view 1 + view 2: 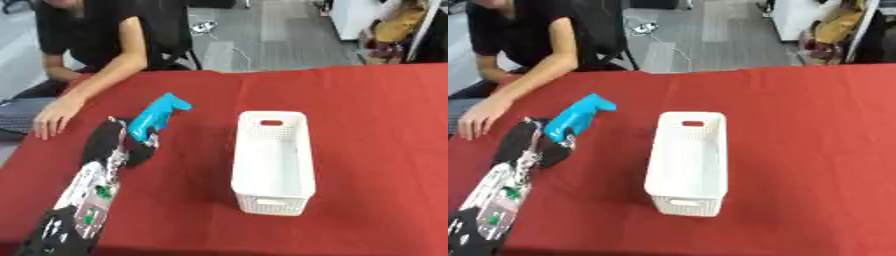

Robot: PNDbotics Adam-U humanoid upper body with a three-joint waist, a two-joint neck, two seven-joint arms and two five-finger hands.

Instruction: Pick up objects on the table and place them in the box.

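The left hand [122, 145] is curled round the blue object [157, 116], at nine o'clock from the white box [271, 165], which looks empty; placing remains.

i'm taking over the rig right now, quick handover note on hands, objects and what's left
Left hand: out over the red table, left of the box, fingers curled round the blue object, which sticks up and away from the hand.
Right hand: not in view.
White box: mid-table, long side running away from the robot, looks empty.
Done: blue object grasped; whether it has left the cloth I cannot tell.
Left: carry it right, over the box's rim, and release it inside. No other loose objects show on the table.
A person's hand rests on the table's far left edge, touching nothing of the job.
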